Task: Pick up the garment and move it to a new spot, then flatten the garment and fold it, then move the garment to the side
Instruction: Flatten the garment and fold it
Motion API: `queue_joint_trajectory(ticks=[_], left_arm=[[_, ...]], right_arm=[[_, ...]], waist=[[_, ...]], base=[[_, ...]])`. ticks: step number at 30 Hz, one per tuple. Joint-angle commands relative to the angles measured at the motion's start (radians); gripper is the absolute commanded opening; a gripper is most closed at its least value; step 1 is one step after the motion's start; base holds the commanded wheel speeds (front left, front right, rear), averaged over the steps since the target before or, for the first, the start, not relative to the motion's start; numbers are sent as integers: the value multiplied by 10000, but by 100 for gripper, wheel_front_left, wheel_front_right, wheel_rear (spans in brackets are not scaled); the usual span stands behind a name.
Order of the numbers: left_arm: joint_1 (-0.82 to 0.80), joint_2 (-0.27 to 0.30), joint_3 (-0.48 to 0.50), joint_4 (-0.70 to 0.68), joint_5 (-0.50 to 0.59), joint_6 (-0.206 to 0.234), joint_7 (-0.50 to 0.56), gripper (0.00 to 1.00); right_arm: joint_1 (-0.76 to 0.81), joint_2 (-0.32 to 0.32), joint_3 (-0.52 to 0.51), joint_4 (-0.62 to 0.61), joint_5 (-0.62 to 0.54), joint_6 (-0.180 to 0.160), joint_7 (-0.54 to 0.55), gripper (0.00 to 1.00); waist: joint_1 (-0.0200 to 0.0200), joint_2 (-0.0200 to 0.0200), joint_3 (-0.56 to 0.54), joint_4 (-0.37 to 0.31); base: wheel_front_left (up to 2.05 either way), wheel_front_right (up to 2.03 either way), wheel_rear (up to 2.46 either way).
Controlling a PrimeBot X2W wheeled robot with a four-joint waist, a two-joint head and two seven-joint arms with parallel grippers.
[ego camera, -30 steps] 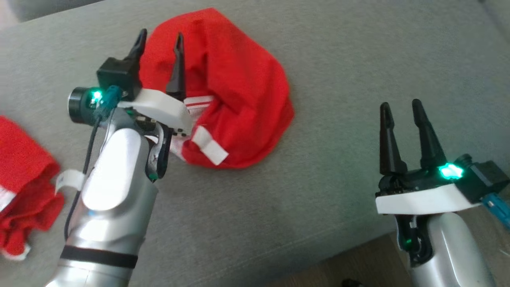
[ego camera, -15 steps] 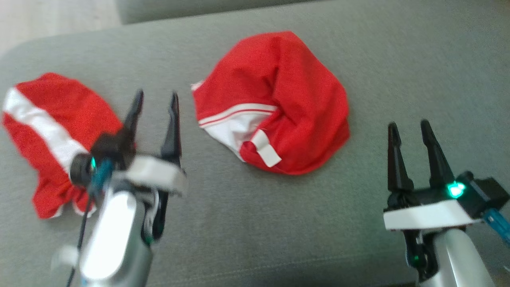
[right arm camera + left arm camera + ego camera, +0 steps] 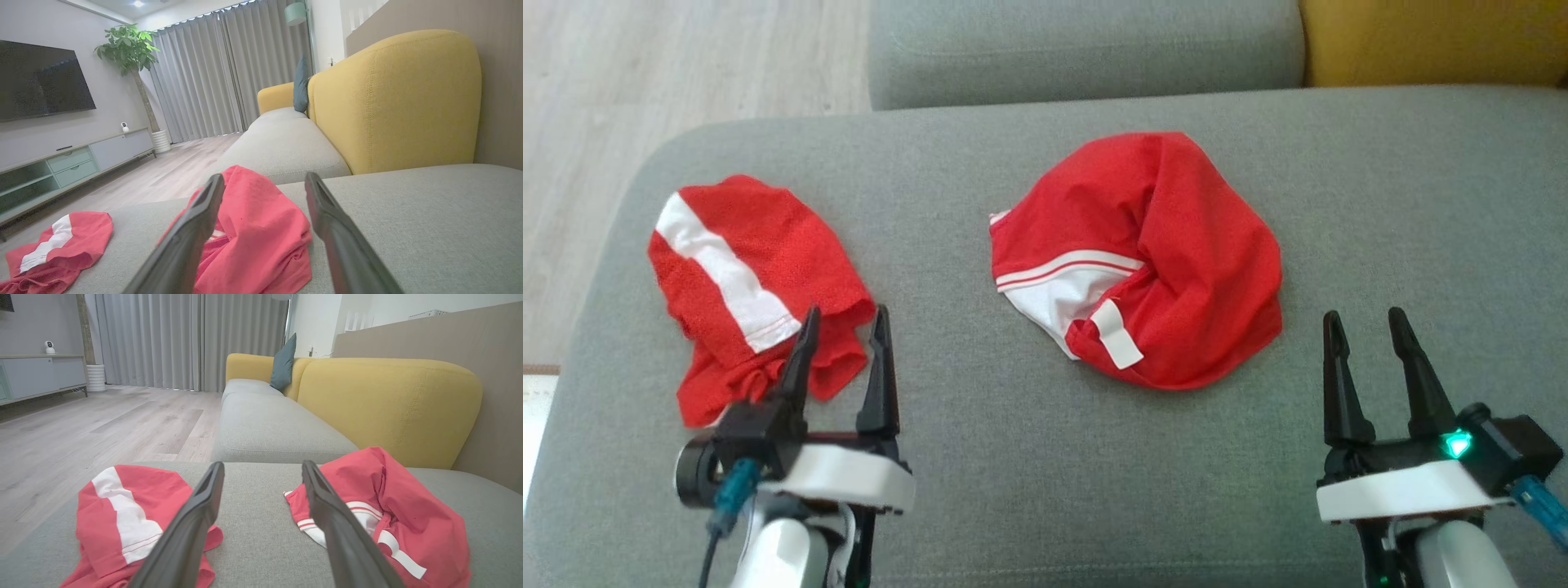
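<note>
Your left gripper and right gripper sit low in frame, fingers apart, holding nothing. The garment lies crumpled mid-frame on the sofa; I judge flattening, folding and setting aside are all yet to do

Two garments lie well apart on the sofa seat: the left garment toward the seat's left end, the middle garment about halfway along. The left gripper hangs at the near edge of the left garment. The right gripper sits nearer than the middle garment and to its right, apart from it. Behind the seat lies another cushion, with a backrest to its right and the floor to its left.
</note>
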Motion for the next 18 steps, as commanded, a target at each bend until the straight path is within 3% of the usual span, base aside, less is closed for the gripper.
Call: queue_joint_trajectory(ticks=[1, 18], left_arm=[[-249, -21, 347, -429, 149, -30, -59, 100], [-69, -72, 355, -629, 141, -135, -60, 100]], right_arm=[[-220, -58, 235, -362, -17, -7, -63, 100], [-151, -58, 310, -328, 13, -7, -63, 100]], waist=[[0, -1, -58, 40], [0, -1, 15, 150]], base=[[0, 0, 0], [0, 0, 0]])
